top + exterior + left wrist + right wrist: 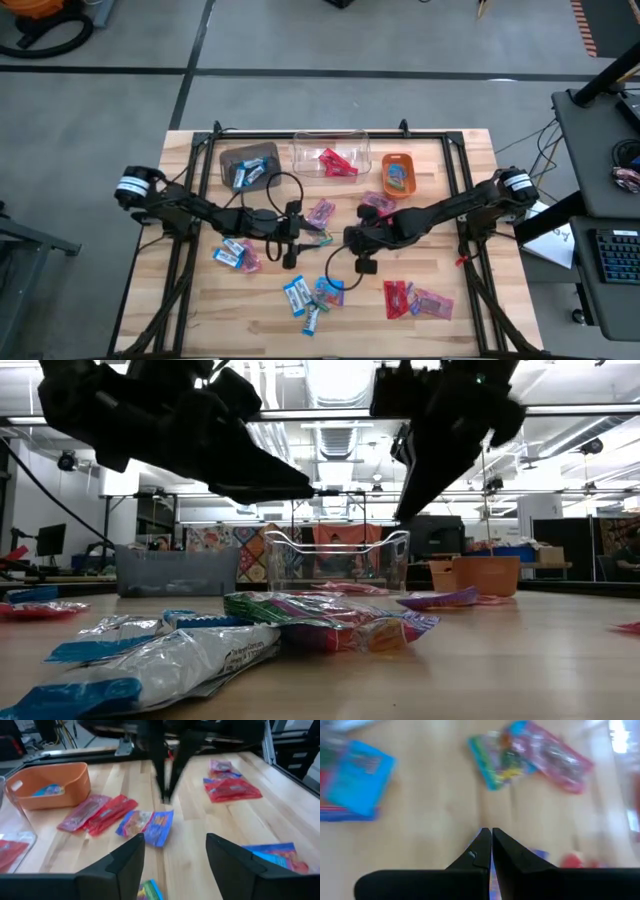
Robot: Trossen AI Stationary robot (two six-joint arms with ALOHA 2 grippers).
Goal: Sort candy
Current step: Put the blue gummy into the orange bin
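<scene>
Candy (318, 292) lies scattered over the wooden bench (470, 290) in the high view: blue-and-white packets at lower centre and at left centre, red ones at lower right, pink ones near the middle. Along the top of the bench stand a grey bin (249, 164) with blue packets in it, a clear bin (331, 157) with a red one, and an orange bin (398, 172) holding a blue one. Both arms reach to the middle of the frame. The left gripper (292, 232) hangs left of centre with its jaws apart, nothing between them in its wrist view. The right gripper (357, 240) hangs just right of centre with its jaws pressed together and empty, tips pointing down at a blue-purple packet on the bench. Trouble, as I judge it, could come from crowding: the two grippers are near each other and cables loop between them, so one arm swinging across could snag or knock the other. With its jaws together, the right gripper would only push a packet along if it came down as it is. Packets overlap in places, so a pinch might lift two, or the slick wrappers might slip free on the way to a bin.
</scene>
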